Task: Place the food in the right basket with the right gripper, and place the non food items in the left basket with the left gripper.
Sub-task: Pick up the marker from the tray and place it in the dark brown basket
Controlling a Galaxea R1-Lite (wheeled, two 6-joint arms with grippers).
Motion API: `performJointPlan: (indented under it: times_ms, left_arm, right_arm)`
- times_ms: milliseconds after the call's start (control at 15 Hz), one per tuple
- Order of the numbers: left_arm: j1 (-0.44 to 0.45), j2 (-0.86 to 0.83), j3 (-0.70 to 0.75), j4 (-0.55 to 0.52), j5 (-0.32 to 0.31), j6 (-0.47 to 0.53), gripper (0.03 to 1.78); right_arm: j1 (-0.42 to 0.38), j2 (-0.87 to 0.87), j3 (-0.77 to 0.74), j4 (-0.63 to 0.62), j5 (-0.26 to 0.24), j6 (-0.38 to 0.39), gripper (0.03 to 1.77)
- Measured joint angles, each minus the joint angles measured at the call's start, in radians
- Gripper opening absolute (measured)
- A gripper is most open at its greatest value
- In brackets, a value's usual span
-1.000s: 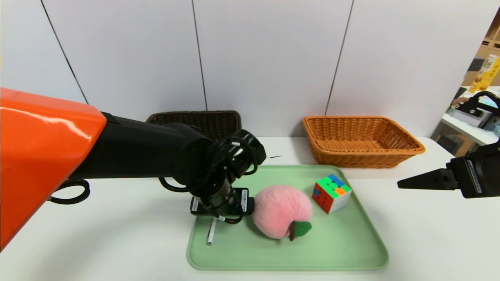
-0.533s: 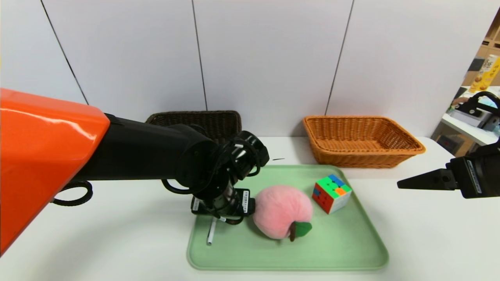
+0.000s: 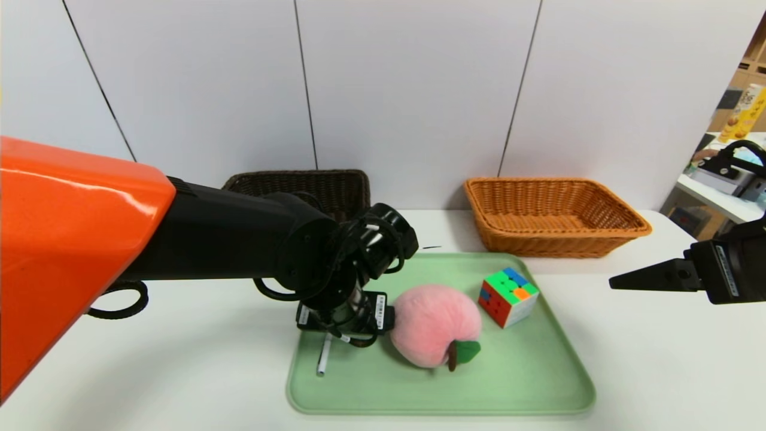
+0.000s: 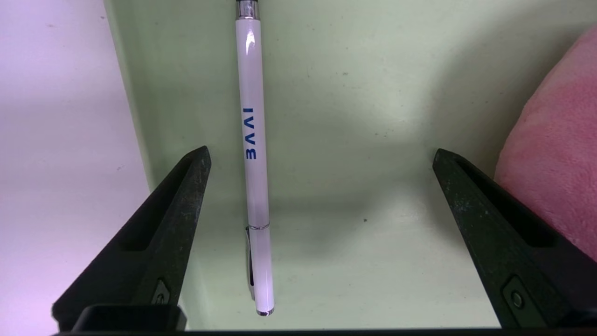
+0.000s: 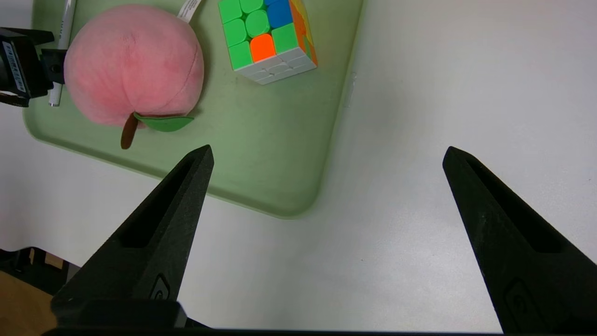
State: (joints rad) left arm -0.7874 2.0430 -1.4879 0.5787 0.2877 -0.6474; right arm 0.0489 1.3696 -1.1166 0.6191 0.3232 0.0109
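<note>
In the head view the left gripper (image 3: 342, 320) body hides most of the pen (image 4: 254, 154). The pen lies on the tray (image 3: 526, 383), between the wide-open fingers, untouched, beside the plush peach (image 3: 435, 325). The right gripper (image 5: 326, 154), spread wide and empty, hovers off the tray's right edge.

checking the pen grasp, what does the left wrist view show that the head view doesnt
Only the left wrist view shows the open fingers straddling the pen, which lies nearer one finger, and its blue lettering. Only the head view shows the cube, both baskets and the right gripper off the tray. Both show the pen, the tray and the peach.
</note>
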Motion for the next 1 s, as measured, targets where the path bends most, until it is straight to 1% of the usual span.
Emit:
performJointPlan:
  times_ms: [733, 800, 867, 1000]
  left_arm:
    - [0.0, 0.002, 0.001, 0.0, 0.0, 0.0, 1.69]
    - [0.0, 0.003, 0.001, -0.001, 0.0, -0.001, 1.66]
    - [0.0, 0.003, 0.001, -0.003, 0.0, -0.001, 1.47]
    - [0.0, 0.005, 0.0, -0.004, 0.0, -0.001, 1.15]
  right_arm:
    - [-0.006, 0.0, 0.001, -0.001, 0.001, -0.001, 1.7]
    - [-0.006, 0.0, 0.001, -0.001, 0.001, 0.0, 1.7]
    - [-0.007, 0.0, 0.001, -0.001, 0.001, -0.001, 1.7]
    - [-0.007, 0.0, 0.0, -0.001, 0.001, -0.001, 1.7]
